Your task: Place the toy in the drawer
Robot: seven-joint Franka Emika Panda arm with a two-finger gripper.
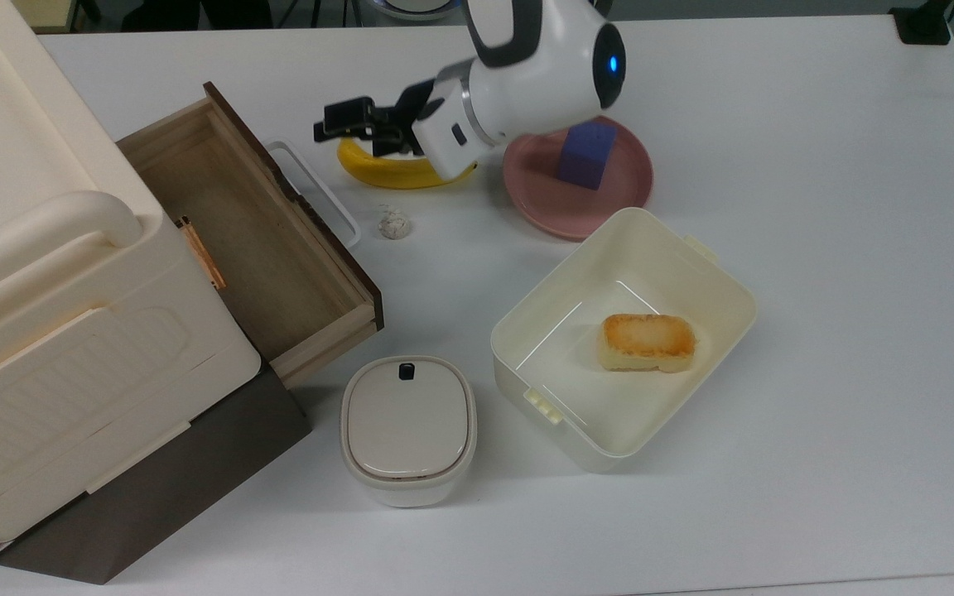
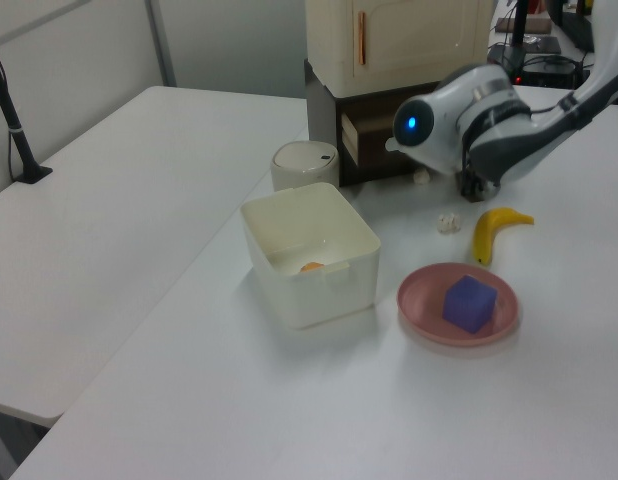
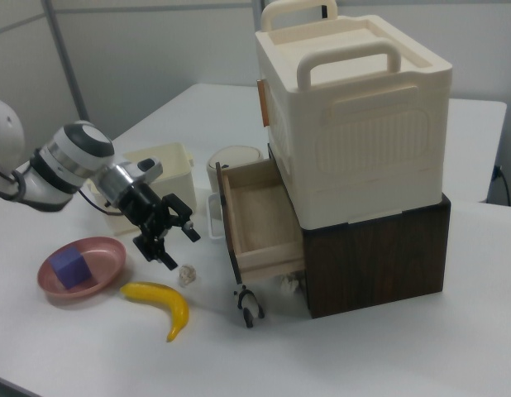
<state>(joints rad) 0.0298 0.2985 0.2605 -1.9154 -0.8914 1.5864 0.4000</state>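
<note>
Your end effector (image 3: 166, 238) hangs above the banana (image 3: 160, 301), fingers apart and empty. The toy (image 3: 250, 307) stands on the table (image 3: 363, 347) below the open drawer (image 3: 257, 219).

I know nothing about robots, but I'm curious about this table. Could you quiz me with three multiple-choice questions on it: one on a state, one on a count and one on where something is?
1. The wooden drawer is:
A. shut
B. pulled open
C. lying upside down

2. How many things lie in the cream tub?
A. none
B. one
C. three

3. The purple cube is:
A. in the drawer
B. in the tub
C. on the pink plate

Answers:
1. B: the top view looks straight down onto its bare wooden floor.
2. B: a single browned piece of bread lies on the tub's floor.
3. C: the cube stands on the plate, apart from both the tub and the drawer.
</note>
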